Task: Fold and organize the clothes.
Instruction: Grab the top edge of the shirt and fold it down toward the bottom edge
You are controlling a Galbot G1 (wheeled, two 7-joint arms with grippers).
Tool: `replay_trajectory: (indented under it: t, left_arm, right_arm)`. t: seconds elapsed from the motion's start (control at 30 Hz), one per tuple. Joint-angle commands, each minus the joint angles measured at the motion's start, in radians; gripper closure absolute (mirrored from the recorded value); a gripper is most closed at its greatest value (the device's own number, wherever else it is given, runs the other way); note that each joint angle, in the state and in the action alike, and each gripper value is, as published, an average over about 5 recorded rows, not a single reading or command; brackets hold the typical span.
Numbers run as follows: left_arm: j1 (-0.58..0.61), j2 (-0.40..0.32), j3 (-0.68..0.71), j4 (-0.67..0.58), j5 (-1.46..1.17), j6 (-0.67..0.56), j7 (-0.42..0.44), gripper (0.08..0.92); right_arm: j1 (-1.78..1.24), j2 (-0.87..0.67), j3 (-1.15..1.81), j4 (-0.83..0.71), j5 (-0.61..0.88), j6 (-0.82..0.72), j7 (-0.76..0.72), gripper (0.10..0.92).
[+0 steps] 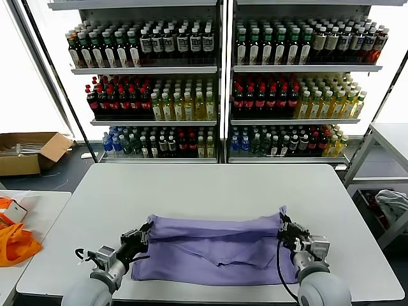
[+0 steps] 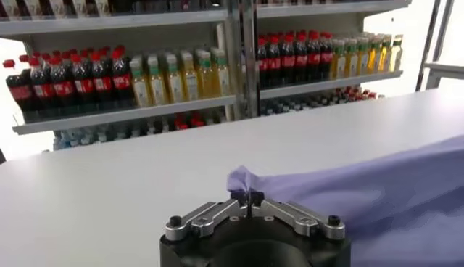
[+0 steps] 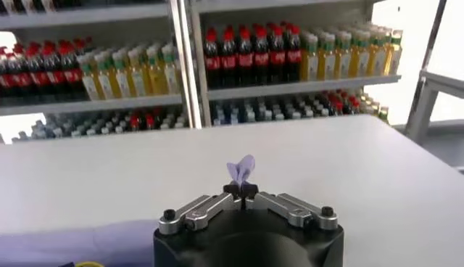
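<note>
T-shirt (image 1: 217,248) lies stretched on the table (image 1: 210,191) between both grippers. Left gripper (image 2: 247,196) pinches one far corner in closed jaws; right gripper (image 3: 241,189) pinches the other. Only the head view shows the fold across the middle.

The T-shirt (image 1: 217,245) is soft lavender cloth, matt, with loose folds and creases. It lies on a counter (image 1: 210,191) with a smooth, pale grey top of dull sheen. Each pincer, the left pincer (image 2: 247,196) and the right pincer (image 3: 241,190), has brushed silvery metal links with dark bolt heads on a black matt plastic body. Behind, bottles (image 1: 166,95) look like glossy clear plastic on white painted metal shelves (image 1: 146,70). A cardboard box (image 1: 29,152) is brown and rough.
</note>
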Motion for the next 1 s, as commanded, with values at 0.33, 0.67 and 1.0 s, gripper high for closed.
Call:
replay_trajectory:
  t: [0.33, 0.67, 1.0]
  left_arm:
    - [0.081, -0.012, 0.004, -0.003, 0.074, -0.018, 0.004, 0.917]
    - [0.081, -0.023, 0.006, -0.043, 0.127, -0.023, -0.006, 0.819]
    - [0.104, -0.042, -0.006, -0.132, 0.170, 0.020, -0.064, 0.533]
  right_arm:
    - [-0.116, 0.018, -0.042, -0.012, -0.069, 0.008, 0.031, 0.917]
    - [-0.119, 0.030, -0.073, -0.052, -0.152, 0.019, 0.042, 0.857]
    - [-0.147, 0.019, -0.046, 0.018, -0.195, 0.039, 0.038, 0.573]
